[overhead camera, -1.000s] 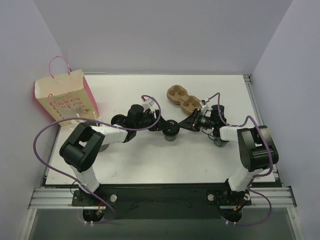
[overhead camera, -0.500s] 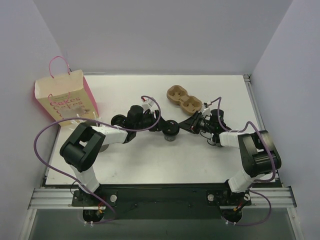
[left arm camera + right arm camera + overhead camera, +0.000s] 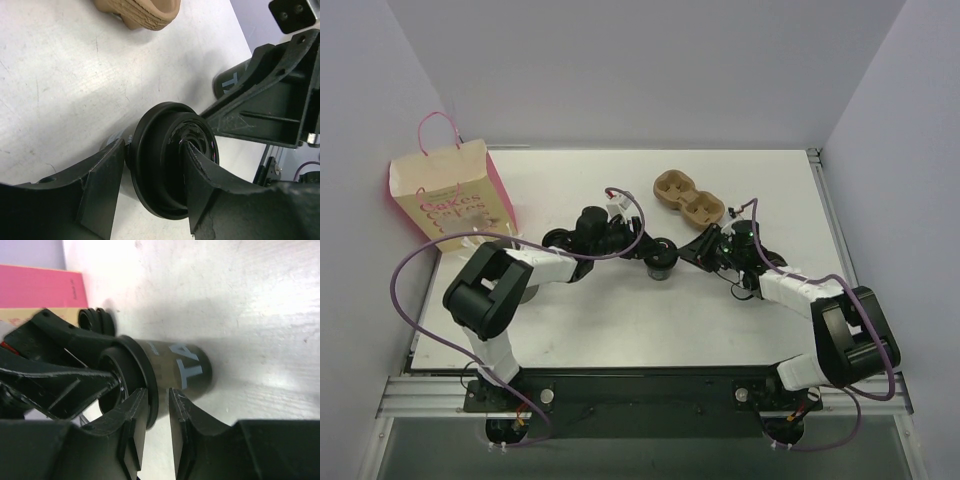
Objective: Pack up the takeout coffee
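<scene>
The takeout coffee (image 3: pixel 661 263), a small greyish cup with a black lid, stands mid-table. My left gripper (image 3: pixel 649 251) is partly open around its rim from the left. In the left wrist view (image 3: pixel 155 150) one finger lies on the cup wall and the other in the lid (image 3: pixel 165 175). My right gripper (image 3: pixel 693 251) comes in from the right. In the right wrist view (image 3: pixel 157 394) its fingers are narrowly open and straddle the lid's rim (image 3: pixel 150 390). The cup body (image 3: pixel 187 367) shows pale letters. The paper bag (image 3: pixel 450 195) stands at the far left.
A brown pulp cup carrier (image 3: pixel 688 198) lies behind the cup and shows in the left wrist view (image 3: pixel 140 10). A second dark lettered cup (image 3: pixel 231 82) stands behind the right gripper. The bag's pink side (image 3: pixel 40 285) shows in the right wrist view.
My right arm has shifted, and its gripper has turned at the lid's rim. The left gripper and the cup have barely moved.
</scene>
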`<move>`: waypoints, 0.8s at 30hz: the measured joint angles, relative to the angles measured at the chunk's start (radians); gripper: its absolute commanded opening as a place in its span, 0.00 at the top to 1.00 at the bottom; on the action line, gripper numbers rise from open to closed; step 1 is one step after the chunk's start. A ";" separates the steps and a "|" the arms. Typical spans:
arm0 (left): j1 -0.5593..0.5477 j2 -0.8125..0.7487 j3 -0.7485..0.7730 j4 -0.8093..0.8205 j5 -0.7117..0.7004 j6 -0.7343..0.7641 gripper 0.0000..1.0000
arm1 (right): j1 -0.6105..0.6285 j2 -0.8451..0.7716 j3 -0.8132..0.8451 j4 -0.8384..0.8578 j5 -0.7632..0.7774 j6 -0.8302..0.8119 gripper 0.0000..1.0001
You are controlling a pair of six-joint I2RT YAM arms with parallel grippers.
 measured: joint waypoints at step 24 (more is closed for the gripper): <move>0.006 0.119 0.181 -0.060 0.164 0.242 0.43 | -0.208 0.098 0.290 -0.392 -0.362 -0.304 0.70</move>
